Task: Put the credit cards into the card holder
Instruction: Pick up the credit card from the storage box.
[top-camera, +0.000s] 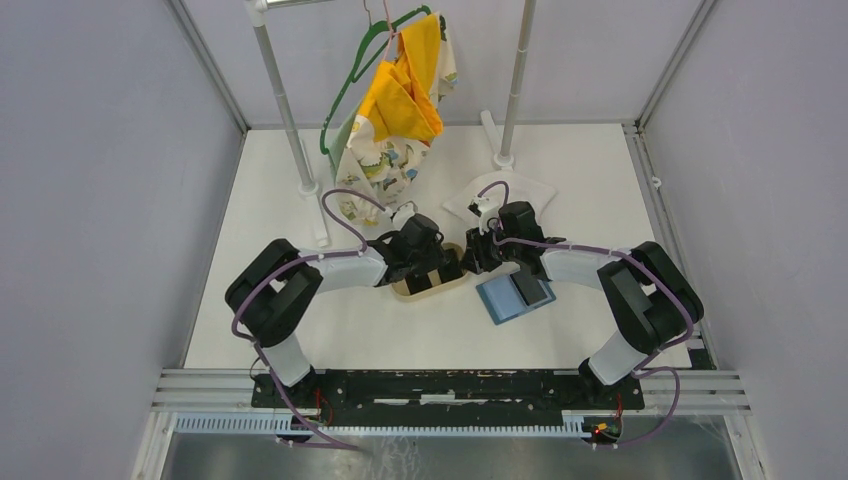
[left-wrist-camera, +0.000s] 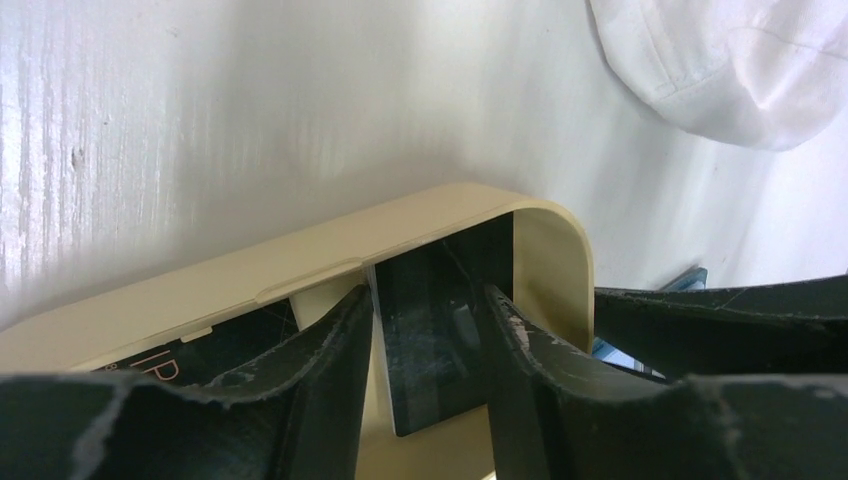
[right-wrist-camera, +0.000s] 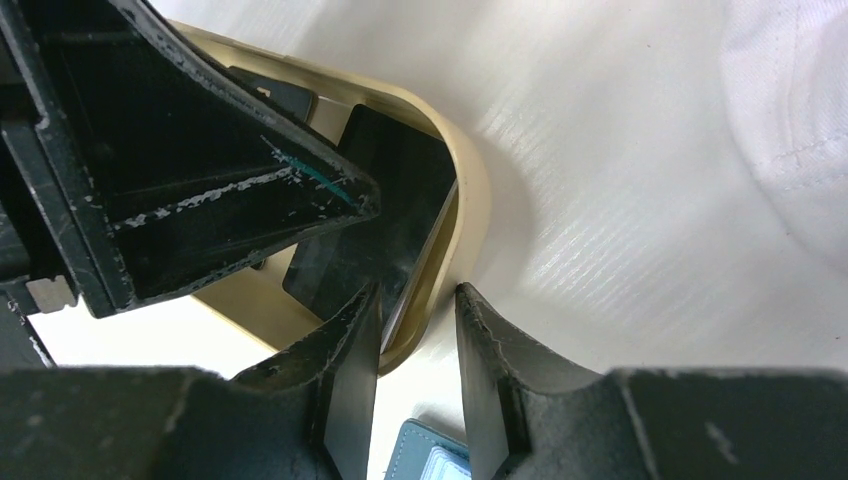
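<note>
Both arms meet at the tan tray (left-wrist-camera: 300, 255). The blue wallet (top-camera: 500, 302) lies just back of our right gripper (right-wrist-camera: 416, 296), which straddles the tray's end wall, partly spread. Our left gripper (left-wrist-camera: 428, 300) flanks a black card (left-wrist-camera: 440, 340) leaning on that wall, its long side running ahead between the fingers. We cannot tell whether either gripper pinches. A second card (left-wrist-camera: 250, 335), left of the fingers, reads "IP".
</note>
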